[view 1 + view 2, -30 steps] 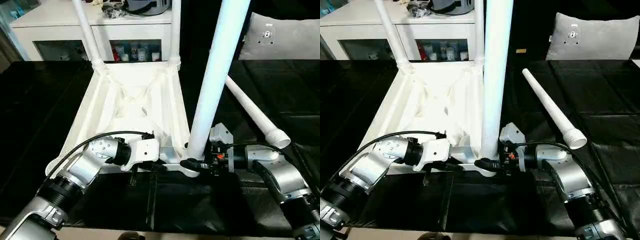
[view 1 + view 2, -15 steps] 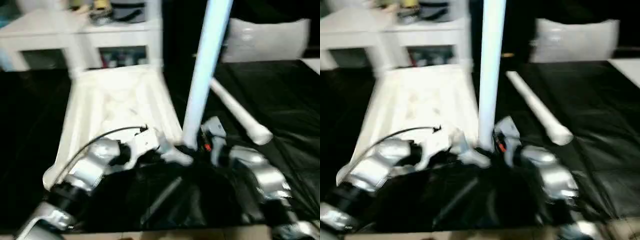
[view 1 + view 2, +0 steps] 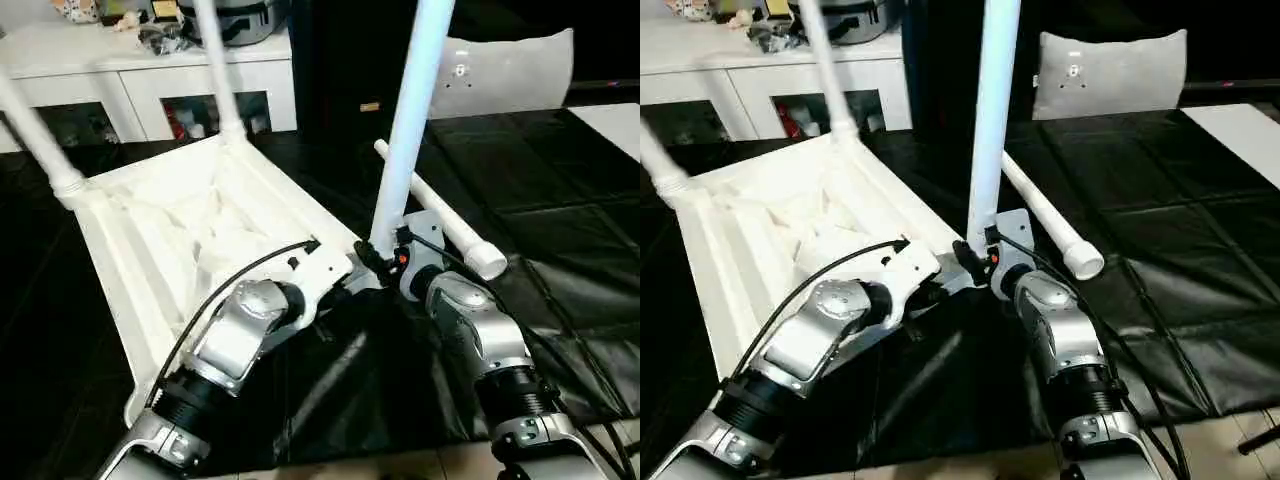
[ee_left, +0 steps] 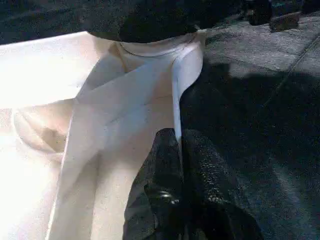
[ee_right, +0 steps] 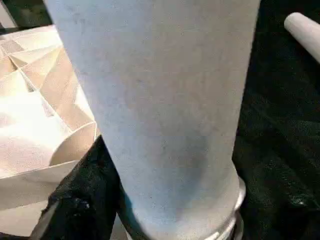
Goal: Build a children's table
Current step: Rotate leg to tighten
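The white tabletop [image 3: 170,235] lies upside down on the black mat [image 3: 560,200], its ribbed underside facing up. At its far left corner a leg [image 3: 30,130] rises from its socket, and a second leg [image 3: 215,60] stands in the far corner beside it.

Behind them is a white cabinet [image 3: 120,70] with clutter on top.

The left claw [image 4: 180,165] sits at the near edge of the tabletop, its two black fingers [image 4: 205,170] pressed together on the thin white rim, close to the round corner socket [image 4: 155,47]. A black cable [image 3: 235,285] loops over the silver left forearm.

Just right of it, a third leg [image 3: 405,130] stands upright in the near right corner socket. The right claw [image 3: 372,262] is at the base of this leg, spread wide around it; in the right wrist view one black finger [image 5: 82,200] lies against the side of the leg, so the claw grips the leg low down, just above the socket.

Further right, the fourth leg [image 3: 440,215] lies flat on the mat, its wide collared end nearest the robot, passing just behind the upright leg and the right wrist.

A grey cushion [image 3: 500,65] stands at the far right, well apart from the tabletop.
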